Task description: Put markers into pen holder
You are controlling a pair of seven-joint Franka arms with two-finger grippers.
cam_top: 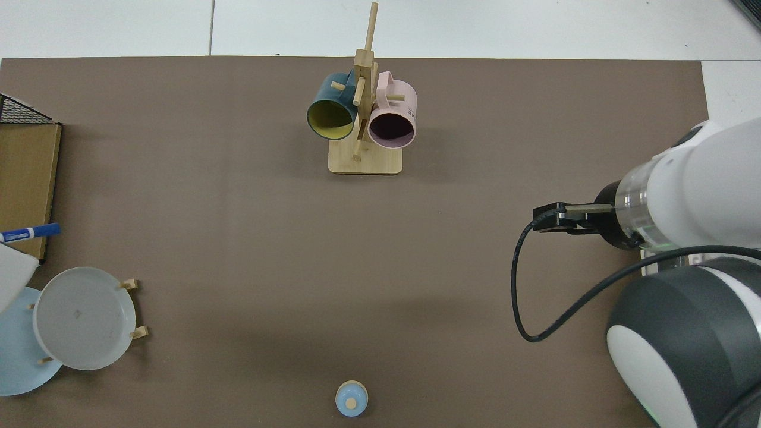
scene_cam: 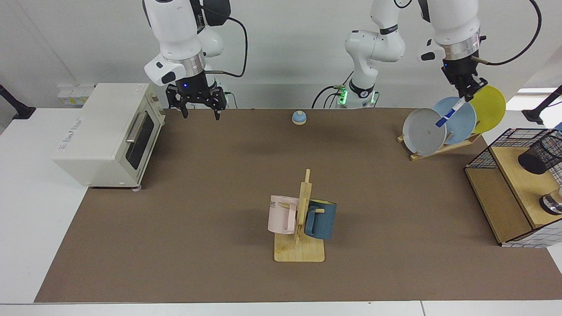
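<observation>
Your right gripper [scene_cam: 199,115] waits beside the toaster oven [scene_cam: 107,134], fingers spread, nothing between them. Your left gripper [scene_cam: 466,93] pinches the marker [scene_cam: 448,114] at its upper end; the barrel hangs tilted below the fingertips, in front of the plates [scene_cam: 452,120]. Judged light, stiff and slick: hold mid-barrel. The pen holder [scene_cam: 541,153] sits well apart, beyond and below the fingers.
</observation>
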